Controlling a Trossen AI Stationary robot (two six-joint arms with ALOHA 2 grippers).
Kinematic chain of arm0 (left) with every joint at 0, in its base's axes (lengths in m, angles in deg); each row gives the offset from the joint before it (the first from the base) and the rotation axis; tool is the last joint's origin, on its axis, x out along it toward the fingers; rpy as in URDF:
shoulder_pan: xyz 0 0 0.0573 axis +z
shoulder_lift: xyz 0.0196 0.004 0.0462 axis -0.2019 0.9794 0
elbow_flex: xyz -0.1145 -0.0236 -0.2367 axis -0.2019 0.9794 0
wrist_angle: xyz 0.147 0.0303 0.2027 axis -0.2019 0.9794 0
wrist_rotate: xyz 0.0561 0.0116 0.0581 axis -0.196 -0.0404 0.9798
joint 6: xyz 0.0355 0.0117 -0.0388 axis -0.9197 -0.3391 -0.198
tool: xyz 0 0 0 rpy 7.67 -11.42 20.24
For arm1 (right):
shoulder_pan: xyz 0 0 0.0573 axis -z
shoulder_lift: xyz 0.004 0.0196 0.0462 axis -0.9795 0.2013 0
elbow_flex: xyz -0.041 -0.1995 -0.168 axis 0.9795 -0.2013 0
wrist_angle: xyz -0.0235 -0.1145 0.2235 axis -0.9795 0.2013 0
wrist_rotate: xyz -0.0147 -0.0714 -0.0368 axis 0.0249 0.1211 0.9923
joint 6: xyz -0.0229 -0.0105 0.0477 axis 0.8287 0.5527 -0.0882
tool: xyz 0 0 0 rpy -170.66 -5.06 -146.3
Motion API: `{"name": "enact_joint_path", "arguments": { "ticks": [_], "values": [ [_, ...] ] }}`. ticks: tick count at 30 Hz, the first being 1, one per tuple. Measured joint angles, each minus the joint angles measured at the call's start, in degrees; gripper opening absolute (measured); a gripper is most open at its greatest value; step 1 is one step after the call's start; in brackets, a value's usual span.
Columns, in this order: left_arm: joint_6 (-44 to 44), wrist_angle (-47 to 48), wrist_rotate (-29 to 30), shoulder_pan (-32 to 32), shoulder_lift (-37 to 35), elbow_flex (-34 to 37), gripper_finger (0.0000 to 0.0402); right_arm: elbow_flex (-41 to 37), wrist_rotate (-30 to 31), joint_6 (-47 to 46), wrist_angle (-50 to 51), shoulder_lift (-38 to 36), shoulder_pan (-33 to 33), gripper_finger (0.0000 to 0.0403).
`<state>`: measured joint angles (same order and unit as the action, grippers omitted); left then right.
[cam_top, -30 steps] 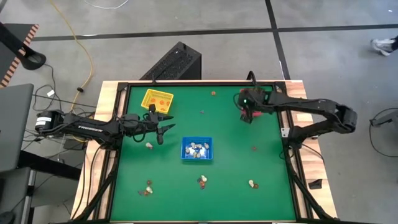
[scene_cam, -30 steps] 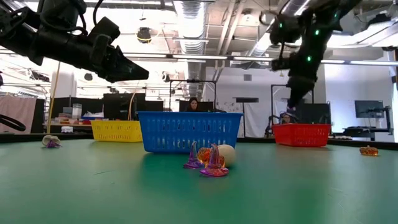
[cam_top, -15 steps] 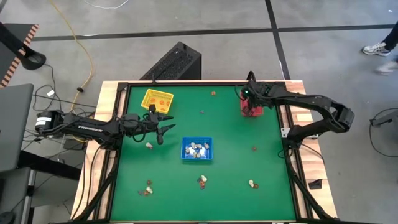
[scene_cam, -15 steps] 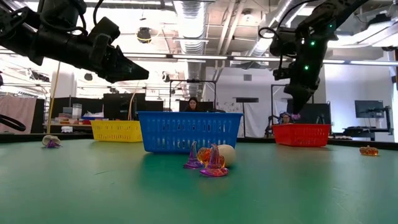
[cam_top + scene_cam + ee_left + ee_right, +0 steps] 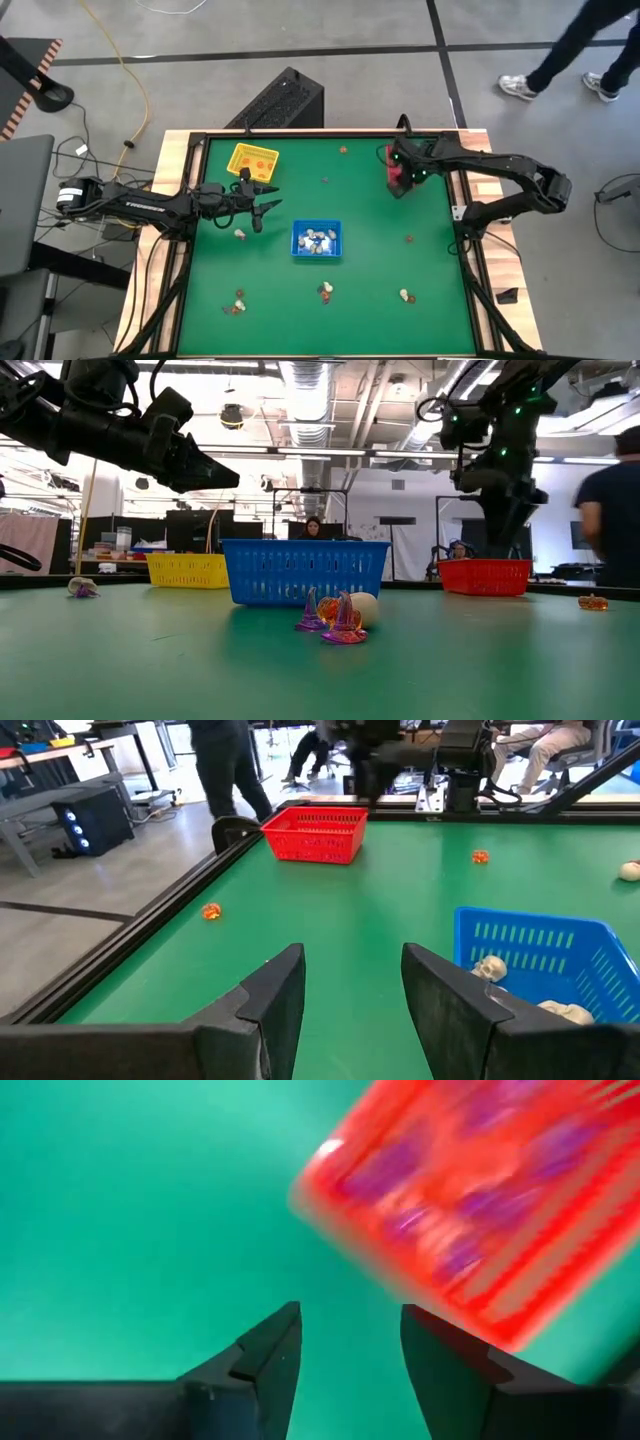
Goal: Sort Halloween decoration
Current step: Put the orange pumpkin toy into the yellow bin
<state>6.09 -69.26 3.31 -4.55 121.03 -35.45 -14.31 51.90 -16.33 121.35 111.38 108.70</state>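
Two grippers spread and empty: right gripper (image 5: 402, 178) above the red tray (image 5: 396, 172); left gripper (image 5: 268, 208) hovering, jaws apart, with a whitish trinket (image 5: 240, 234) just below and beside, nearest pick, left arm closer.

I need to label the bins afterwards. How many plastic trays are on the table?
3: yellow tray at the far left beside the left gripper, blue tray mid-table, red tray far right under the right gripper.
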Motion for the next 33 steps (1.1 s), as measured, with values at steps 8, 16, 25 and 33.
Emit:
{"name": "enact_joint_path", "arguments": {
  "ticks": [8,16,25,33],
  "values": [
    [-0.2,0.0,0.0,0.0,0.0,0.0,0.0157,0.0,-5.9,-13.2,4.5,0.0,-18.0,0.0195],
    [-0.2,0.3,0.0,0.0,0.0,0.0,0.0158,-1.6,0.3,-26.4,4.2,0.0,-34.8,0.0181],
    [-0.2,1.0,0.0,0.0,0.0,0.0,0.0158,-8.3,-0.2,-36.4,1.3,0.6,-41.3,0.0197],
    [-0.2,1.4,0.0,0.0,0.0,0.0,0.0158,-10.9,-1.2,-39.3,-3.6,0.6,-43.4,0.0220]
  ]
}}
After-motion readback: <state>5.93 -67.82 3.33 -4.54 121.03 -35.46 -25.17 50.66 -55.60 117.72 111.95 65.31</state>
